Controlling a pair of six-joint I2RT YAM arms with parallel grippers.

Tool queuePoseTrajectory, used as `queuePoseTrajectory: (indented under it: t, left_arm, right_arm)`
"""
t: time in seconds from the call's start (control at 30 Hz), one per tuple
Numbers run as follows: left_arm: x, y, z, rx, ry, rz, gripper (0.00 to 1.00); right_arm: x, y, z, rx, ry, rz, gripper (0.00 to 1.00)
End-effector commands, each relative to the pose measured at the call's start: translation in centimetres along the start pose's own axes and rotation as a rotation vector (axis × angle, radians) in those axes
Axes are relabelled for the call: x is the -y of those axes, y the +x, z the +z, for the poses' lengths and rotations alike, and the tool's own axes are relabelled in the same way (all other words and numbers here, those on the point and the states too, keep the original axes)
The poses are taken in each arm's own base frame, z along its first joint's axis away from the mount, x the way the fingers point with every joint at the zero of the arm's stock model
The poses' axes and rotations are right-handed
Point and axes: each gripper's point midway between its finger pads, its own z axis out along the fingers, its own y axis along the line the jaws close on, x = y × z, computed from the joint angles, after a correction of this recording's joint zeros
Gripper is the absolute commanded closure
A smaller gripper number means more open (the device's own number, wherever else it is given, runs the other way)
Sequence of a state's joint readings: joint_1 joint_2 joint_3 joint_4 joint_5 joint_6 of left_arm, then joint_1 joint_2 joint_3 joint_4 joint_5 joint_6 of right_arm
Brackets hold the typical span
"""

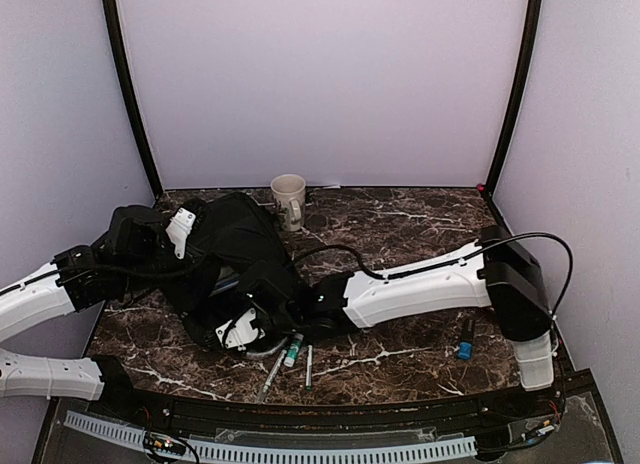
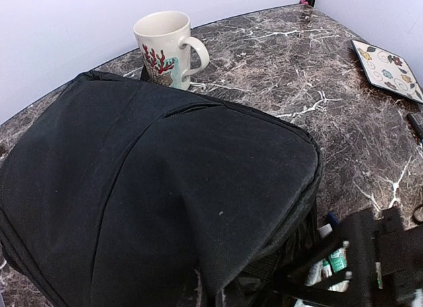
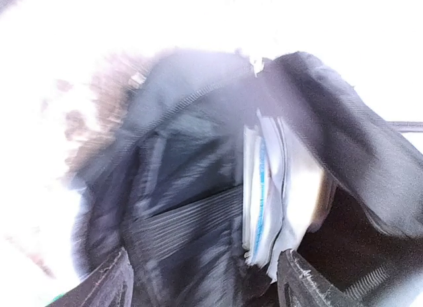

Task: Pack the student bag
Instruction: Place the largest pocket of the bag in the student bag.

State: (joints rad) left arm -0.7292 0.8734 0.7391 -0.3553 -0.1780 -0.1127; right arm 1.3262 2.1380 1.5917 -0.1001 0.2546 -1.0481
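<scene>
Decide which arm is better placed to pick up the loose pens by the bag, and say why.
Right. The right gripper is open at the student bag's mouth, with the pens lying just beside it. The left gripper is at the bag's far side, away from them.

The right wrist view is smeared with blur. Inside the student bag (image 3: 185, 188) a pale stack (image 3: 271, 194) stands on edge, books or papers, I can't tell which. Only the tips of the right gripper (image 3: 201, 284) show at the bottom edge, spread apart. From above, its front end is buried in the bag's mouth. The left gripper (image 1: 178, 229) sits against the bag's far-left side. The left wrist view shows its fingertips at the bottom edge, closed on the bag's fabric. A patterned tile (image 2: 390, 69) is cut off by that view's right edge. The small things (image 1: 293, 350) by the bag's near side are pens and markers.
</scene>
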Motion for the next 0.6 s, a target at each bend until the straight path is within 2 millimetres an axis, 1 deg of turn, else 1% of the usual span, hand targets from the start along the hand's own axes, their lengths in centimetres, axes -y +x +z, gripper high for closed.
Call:
queuePoseTrajectory:
  t: [0.0,0.1,0.17,0.27,0.33,0.4,0.47,0.5,0.53,0.57]
  left_arm:
    - [-0.6,-0.4,-0.4,-0.02,-0.032,-0.061,1.0]
    - [-0.8,1.0,-0.3,-0.081,-0.046,-0.091,1.0]
    - [-0.8,2.0,-0.2,-0.122,-0.046,-0.111,1.0]
    - [0.0,4.1,0.2,-0.211,-0.013,-0.158,1.0]
    - [1.0,5.8,0.6,-0.28,0.029,-0.193,1.0]
    - [2.0,7.8,0.9,-0.358,0.074,-0.231,0.99]
    - [2.6,9.1,1.3,-0.407,0.097,-0.251,0.93]
    - [2.7,9.4,1.5,-0.416,0.103,-0.255,0.87]
    - [2.9,9.6,1.8,-0.422,0.107,-0.258,0.79]
    - [3.0,9.6,2.0,-0.428,0.112,-0.261,0.69]
  right_arm:
    - [-3.8,-1.1,-6.2,0.07,-0.264,0.162,0.26]
    - [-5.0,-0.7,-9.6,0.088,-0.363,0.252,0.27]
    - [-5.2,-0.3,-11.6,0.106,-0.417,0.332,0.28]
    - [-3.9,1.3,-14.0,0.136,-0.457,0.484,0.29]
    - [-1.8,3.1,-15.0,0.152,-0.436,0.606,0.29]
    - [0.5,5.3,-15.3,0.163,-0.396,0.714,0.29]
    - [2.4,7.8,-15.2,0.168,-0.353,0.812,0.29]
    - [3.2,9.0,-14.9,0.163,-0.329,0.848,0.29]
    - [3.8,10.3,-14.4,0.153,-0.304,0.881,0.28]
    - [4.4,11.9,-13.9,0.137,-0.275,0.916,0.28]
